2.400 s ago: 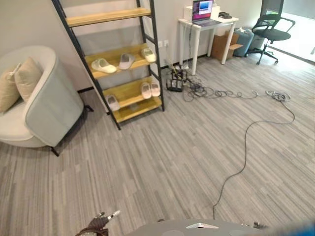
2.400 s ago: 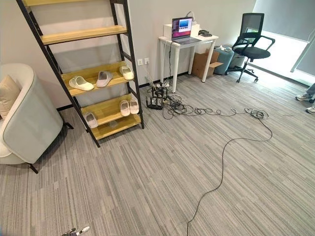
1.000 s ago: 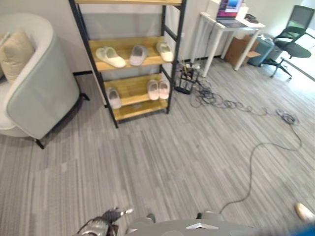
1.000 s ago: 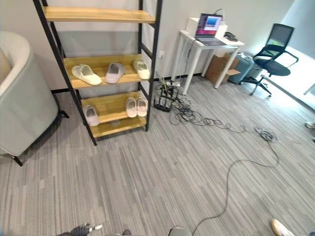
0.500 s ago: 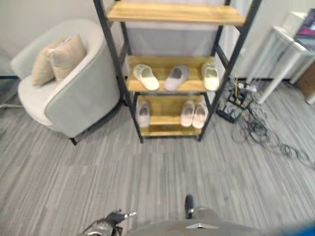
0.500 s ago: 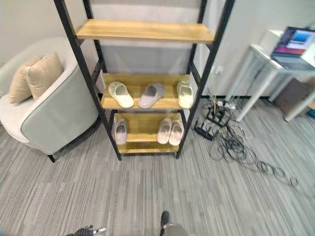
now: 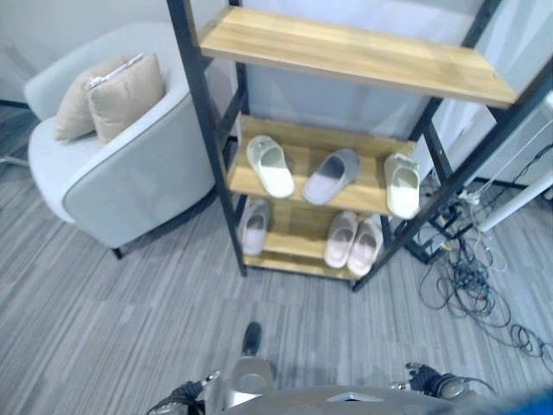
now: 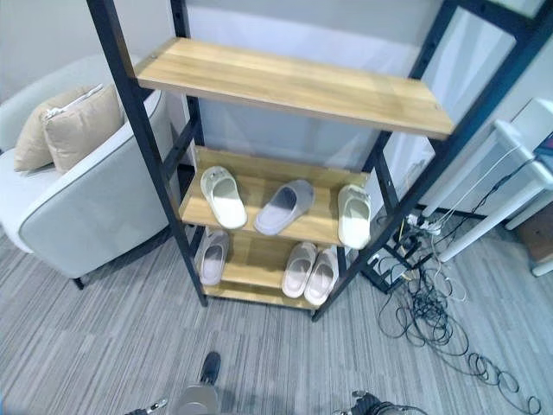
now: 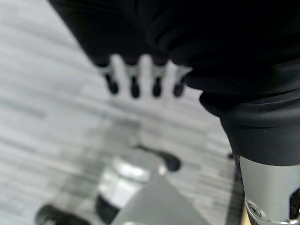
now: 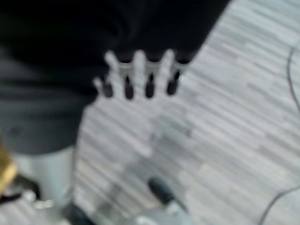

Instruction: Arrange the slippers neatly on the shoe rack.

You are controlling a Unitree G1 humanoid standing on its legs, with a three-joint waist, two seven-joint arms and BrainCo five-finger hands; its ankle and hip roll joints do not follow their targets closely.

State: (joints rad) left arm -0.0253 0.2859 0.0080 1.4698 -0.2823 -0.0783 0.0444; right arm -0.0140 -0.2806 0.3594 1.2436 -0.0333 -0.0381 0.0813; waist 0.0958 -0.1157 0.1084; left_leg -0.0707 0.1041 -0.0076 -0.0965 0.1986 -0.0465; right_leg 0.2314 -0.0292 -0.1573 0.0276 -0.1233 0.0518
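The shoe rack (image 7: 210,164) stands ahead, a black frame with wooden shelves. Its middle shelf holds a white slipper (image 7: 270,166), a grey slipper (image 7: 331,175) lying at an angle, and another white slipper (image 7: 402,184) at the right end. On the bottom shelf a single pale slipper (image 7: 255,226) lies at the left and a pinkish pair (image 7: 352,243) sits side by side at the right. My left hand (image 9: 135,79) and right hand (image 10: 139,70) hang low over the floor, fingers straight, holding nothing. Both are far short of the rack.
A grey armchair (image 7: 130,173) with beige cushions (image 7: 112,95) stands left of the rack. Tangled cables (image 7: 471,285) lie on the floor to the right, beside a white table leg (image 8: 518,186). A wide wooden upper shelf (image 8: 294,82) juts out above the slippers.
The camera has turned and come closer, so the rack now sits nearer and central. The slippers lie as before. My right hand has come into view at the bottom edge.
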